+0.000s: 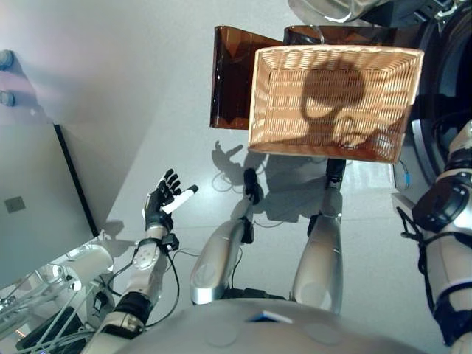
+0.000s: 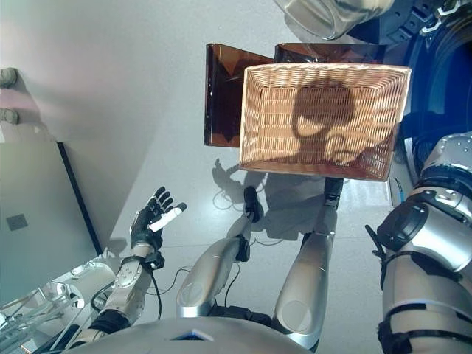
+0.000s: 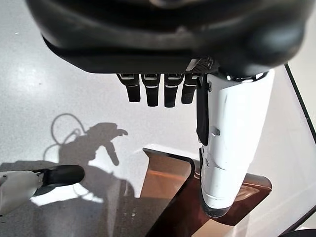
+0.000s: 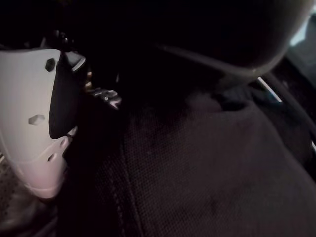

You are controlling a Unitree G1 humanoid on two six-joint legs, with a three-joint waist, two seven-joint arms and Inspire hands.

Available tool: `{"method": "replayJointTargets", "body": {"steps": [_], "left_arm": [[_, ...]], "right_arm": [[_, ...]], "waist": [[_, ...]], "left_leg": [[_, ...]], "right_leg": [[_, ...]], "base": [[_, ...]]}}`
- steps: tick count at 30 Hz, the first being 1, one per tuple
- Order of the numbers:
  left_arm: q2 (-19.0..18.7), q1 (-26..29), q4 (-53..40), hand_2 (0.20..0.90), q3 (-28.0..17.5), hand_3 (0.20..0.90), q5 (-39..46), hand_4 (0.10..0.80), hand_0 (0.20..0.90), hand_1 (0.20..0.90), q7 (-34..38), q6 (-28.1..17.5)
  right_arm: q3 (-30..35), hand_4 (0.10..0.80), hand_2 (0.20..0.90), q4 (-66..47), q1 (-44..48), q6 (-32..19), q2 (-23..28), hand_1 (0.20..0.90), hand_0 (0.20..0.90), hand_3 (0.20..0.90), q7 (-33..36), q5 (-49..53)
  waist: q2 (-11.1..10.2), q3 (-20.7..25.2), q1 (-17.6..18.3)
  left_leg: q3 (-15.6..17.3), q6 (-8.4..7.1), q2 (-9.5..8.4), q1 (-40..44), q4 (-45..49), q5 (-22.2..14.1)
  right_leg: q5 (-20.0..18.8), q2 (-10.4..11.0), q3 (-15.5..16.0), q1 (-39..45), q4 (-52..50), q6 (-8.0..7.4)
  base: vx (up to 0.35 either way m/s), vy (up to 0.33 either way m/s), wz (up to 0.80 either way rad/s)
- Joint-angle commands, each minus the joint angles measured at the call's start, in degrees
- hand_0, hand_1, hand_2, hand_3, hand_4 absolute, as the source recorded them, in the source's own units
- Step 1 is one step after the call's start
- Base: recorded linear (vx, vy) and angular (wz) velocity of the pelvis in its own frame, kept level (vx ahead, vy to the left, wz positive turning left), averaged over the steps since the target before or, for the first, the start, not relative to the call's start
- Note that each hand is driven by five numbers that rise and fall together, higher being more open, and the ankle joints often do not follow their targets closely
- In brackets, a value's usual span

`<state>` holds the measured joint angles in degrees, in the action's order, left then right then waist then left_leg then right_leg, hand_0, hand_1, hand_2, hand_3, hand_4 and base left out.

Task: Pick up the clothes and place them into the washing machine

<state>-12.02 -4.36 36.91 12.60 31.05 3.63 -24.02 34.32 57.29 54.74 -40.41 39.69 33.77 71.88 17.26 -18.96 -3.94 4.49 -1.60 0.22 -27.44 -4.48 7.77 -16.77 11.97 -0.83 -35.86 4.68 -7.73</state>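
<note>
Clothes: dark fabric (image 4: 207,168) lies right against the right hand (image 4: 39,123), grip unclear; wicker basket (image 1: 335,99) looks empty. Left hand (image 1: 164,200) idle, fingers spread.

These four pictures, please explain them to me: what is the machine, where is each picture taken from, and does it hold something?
It is a humanoid robot. Two pictures come from cameras on its head, looking down; the other two from cameras on its wrists.

From the head you see a wicker basket, empty, standing on a brown stand on the floor, with the dark washing machine beside it, on the robot's right.

The left hand hangs over the floor with straight fingers and holds nothing. The right hand is out of the head views; its wrist camera shows its white thumb against dark cloth, but whether it grips the cloth cannot be seen.
</note>
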Motion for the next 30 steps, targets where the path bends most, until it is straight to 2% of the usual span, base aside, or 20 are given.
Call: {"method": "replayJointTargets", "body": {"steps": [1,2,3,22,27,30], "left_arm": [[-3.7,-3.6,1.1,0.9,-0.3,0.9,0.7,0.8,0.9,0.9,1.9,-4.3],[-3.7,-3.7,1.1,0.9,-0.3,0.9,0.7,0.8,0.9,0.9,1.9,-4.3],[-3.9,-3.8,1.1,0.9,-0.9,0.9,0.6,0.8,0.9,0.9,2.1,-4.4],[-4.1,-4.9,1.2,0.9,-2.4,0.9,0.8,0.8,0.9,0.9,2.1,-4.4],[-4.1,-5.0,1.4,0.9,-2.9,0.9,0.5,0.8,0.9,0.9,2.4,-4.8],[-4.0,-5.0,1.5,0.9,-4.1,0.9,-0.5,0.8,0.9,0.9,2.8,-5.0]], "right_arm": [[-5.7,0.541,0.538,-1.7,-0.6,-6.3,7.6,0.538,0.538,0.538,-1.6,-6.5],[-5.7,0.704,0.765,-1.7,-0.6,-6.3,7.6,0.765,0.765,0.765,-1.6,-6.4],[-5.9,0.8,0.9,-1.4,-0.6,-6.2,7.7,0.9,0.9,0.9,-1.5,-6.5],[-5.6,0.8,0.9,-1.9,-1.6,-5.9,5.1,0.9,0.9,0.9,-0.3,-7.2],[-6.8,0.8,0.9,-1.0,-3.0,-2.7,4.7,0.9,0.9,0.9,1.7,-11.8],[-8.7,0.8,0.9,4.3,-5.2,3.1,5.2,0.9,0.9,0.9,4.2,-17.9]], "waist": [[-1.0,6.5,-1.3],[-1.0,6.5,-1.2],[-1.1,6.5,-1.3],[-1.6,6.8,-1.4],[-1.8,6.5,-1.4],[-2.2,6.2,-1.5]], "left_leg": [[-3.6,-5.96,2.36,-1.8,-0.5,-0.7],[-3.6,-5.96,2.37,-1.8,-0.5,-0.7],[-3.7,-5.96,2.39,-1.8,-0.5,-0.7],[-3.8,-5.59,1.96,-1.5,-0.5,-0.9],[-3.8,-5.37,1.8,-1.2,-0.5,-0.9],[-3.9,-5.21,1.64,-0.9,-0.5,-0.8]], "right_leg": [[8.2,-1.7,1.7,0.2,-4.4,0.41],[8.2,-1.7,1.7,0.2,-4.3,0.41],[8.1,-1.7,1.6,0.2,-4.3,0.4],[8.1,-1.4,1.6,0.4,-4.3,0.3],[7.9,-1.2,1.4,0.5,-4.5,0.21],[7.7,-1.0,1.6,0.7,-4.5,0.13]], "base": [[0.0,0.0,0.0],[0.0,0.0,0.0],[0.0,0.0,0.0],[0.0,0.0,0.0],[0.0,0.0,0.0],[0.0,0.0,0.0]]}}
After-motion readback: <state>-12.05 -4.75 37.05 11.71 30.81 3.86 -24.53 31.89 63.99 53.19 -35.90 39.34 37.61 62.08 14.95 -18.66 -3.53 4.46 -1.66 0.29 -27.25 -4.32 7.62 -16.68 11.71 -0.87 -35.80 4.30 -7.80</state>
